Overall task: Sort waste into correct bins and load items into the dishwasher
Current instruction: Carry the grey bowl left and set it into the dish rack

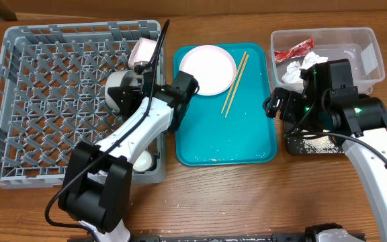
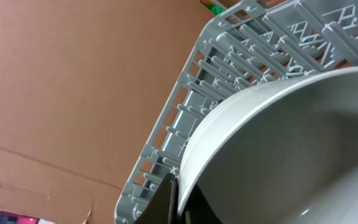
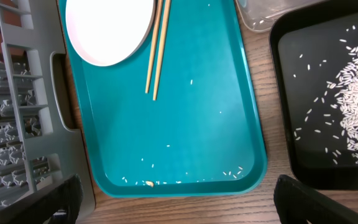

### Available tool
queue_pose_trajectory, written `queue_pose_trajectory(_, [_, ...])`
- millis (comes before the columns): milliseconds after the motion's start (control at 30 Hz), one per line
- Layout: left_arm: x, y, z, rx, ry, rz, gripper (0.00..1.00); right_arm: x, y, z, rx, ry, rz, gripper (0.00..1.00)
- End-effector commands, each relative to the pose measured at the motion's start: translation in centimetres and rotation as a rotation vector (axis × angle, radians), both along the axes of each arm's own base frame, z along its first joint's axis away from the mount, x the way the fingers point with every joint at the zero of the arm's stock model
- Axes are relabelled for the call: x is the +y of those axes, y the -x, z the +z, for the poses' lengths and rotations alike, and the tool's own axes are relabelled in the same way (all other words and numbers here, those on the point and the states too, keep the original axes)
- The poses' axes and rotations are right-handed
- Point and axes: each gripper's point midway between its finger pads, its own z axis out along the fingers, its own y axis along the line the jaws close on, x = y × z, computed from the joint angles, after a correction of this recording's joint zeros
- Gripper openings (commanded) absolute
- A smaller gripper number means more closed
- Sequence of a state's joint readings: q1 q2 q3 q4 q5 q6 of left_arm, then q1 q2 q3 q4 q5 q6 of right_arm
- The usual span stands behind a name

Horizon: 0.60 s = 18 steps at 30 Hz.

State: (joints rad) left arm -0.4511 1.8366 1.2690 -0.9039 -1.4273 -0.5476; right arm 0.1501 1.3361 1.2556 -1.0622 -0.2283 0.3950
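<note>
**Grey dish rack point(image 1: 25, 101) with the left fingers point(image 2: 165, 200) clamped on a bowl**

Nearest, a second bowl point(image 1: 144, 161) sits in the dish rack's near right corner. The black tray point(image 3: 291, 162) lies on the worktop point(image 1: 247, 195) just right of the teal tray point(image 3: 185, 124) and holds one heap of rice scraps point(image 3: 353, 99). A few grains dot the teal tray's near edge.

The right fingers point(image 3: 48, 202) hang spread wide and empty above the border of the two trays. The left fingers pinch the rim of one bowl point(image 1: 121, 91) over the rack's right half, and the left arm crosses the rack's right wall.

Farther off, one plate point(image 1: 208, 69) and two chopsticks point(image 1: 235, 84) lie side by side on the teal tray, whose middle is open. One cup point(image 1: 143, 54) rests at the rack's far right corner. The clear tub point(image 1: 368, 40) holds one red wrapper point(image 1: 294, 50) and one white tissue point(image 1: 301, 67).
</note>
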Motion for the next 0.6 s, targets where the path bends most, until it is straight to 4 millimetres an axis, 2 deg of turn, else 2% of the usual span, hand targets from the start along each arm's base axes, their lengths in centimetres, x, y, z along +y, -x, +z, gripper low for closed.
queue_pose_trajectory(0, [0.0, -0.1, -0.5, 0.0, -0.047, 0.002, 0.04, -0.3, -0.5, 0.9, -0.03, 0.003, -0.007, 1.0])
queue_pose_trajectory(167, [-0.4, -0.5, -2.4, 0.059, -0.099, -0.006, 0.04, -0.3, -0.5, 0.9, -0.03, 0.003, -0.007, 1.0])
queue_pose_trajectory(333, [-0.7, -0.8, -2.3, 0.049, -0.175, -0.009, 0.04, -0.3, -0.5, 0.9, -0.03, 0.003, -0.007, 1.0])
queue_pose_trajectory(500, [-1.3, -0.9, -2.5, 0.032, -0.152, -0.021, 0.13, -0.3, -0.5, 0.9, -0.03, 0.003, -0.007, 1.0])
queue_pose_trajectory(567, [-2.1, -0.8, -3.3, 0.074, -0.122, -0.046, 0.21, -0.3, -0.5, 0.9, -0.03, 0.003, -0.007, 1.0])
